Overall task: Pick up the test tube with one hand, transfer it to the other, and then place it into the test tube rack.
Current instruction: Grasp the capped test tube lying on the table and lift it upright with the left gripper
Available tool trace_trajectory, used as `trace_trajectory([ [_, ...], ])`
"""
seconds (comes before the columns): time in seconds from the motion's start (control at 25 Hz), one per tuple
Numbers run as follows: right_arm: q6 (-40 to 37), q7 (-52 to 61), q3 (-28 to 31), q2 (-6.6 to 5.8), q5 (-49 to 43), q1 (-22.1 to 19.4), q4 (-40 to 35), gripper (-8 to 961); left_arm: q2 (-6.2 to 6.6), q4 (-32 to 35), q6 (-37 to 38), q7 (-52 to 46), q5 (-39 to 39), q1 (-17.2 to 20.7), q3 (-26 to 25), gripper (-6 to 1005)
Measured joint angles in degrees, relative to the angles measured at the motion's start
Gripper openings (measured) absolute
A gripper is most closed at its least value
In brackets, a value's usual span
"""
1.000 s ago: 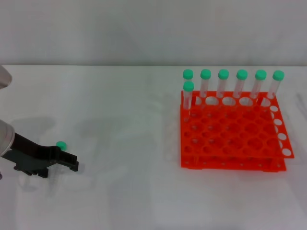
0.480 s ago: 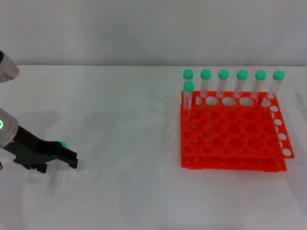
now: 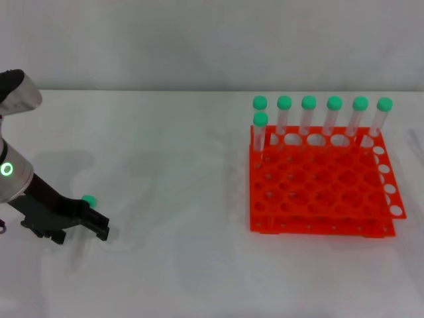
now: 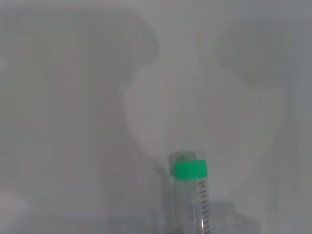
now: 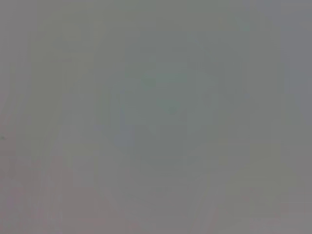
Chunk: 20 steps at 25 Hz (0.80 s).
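- Since a second ago in the head view, the left arm has swung further into sight: its white forearm with the green light now shows at the left edge, and the left hand (image 3: pixel 99 228) sits much where it was, low over the bench (image 3: pixel 172 199) at the near left.
- Head view: the arm slants down from the left edge toward the bench, its black hand reaching rightward. The test tube (image 3: pixel 88 200) shows only as a green cap just behind the hand; whether the fingers are closed on it cannot be told here.
- Head view: the test tube rack (image 3: pixel 318 192) stands well apart on the right, with seven green-capped tubes (image 3: pixel 308 116) upright along its far rows.
- Left wrist view: the test tube (image 4: pixel 192 195) lies flat on the bench, green cap in view, printed scale down its clear side, bare bench behind. The fingers are not visible.
- Right wrist view: only plain grey; the right hand is out of sight.
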Motion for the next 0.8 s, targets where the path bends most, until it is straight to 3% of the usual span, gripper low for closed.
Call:
trace_trajectory([
  [0.8, 0.0, 0.64, 0.06, 0.0, 0.0, 0.25, 0.0, 819, -0.48, -0.12, 0.96, -2.13, 3.95, -0.83, 0.28, 857],
])
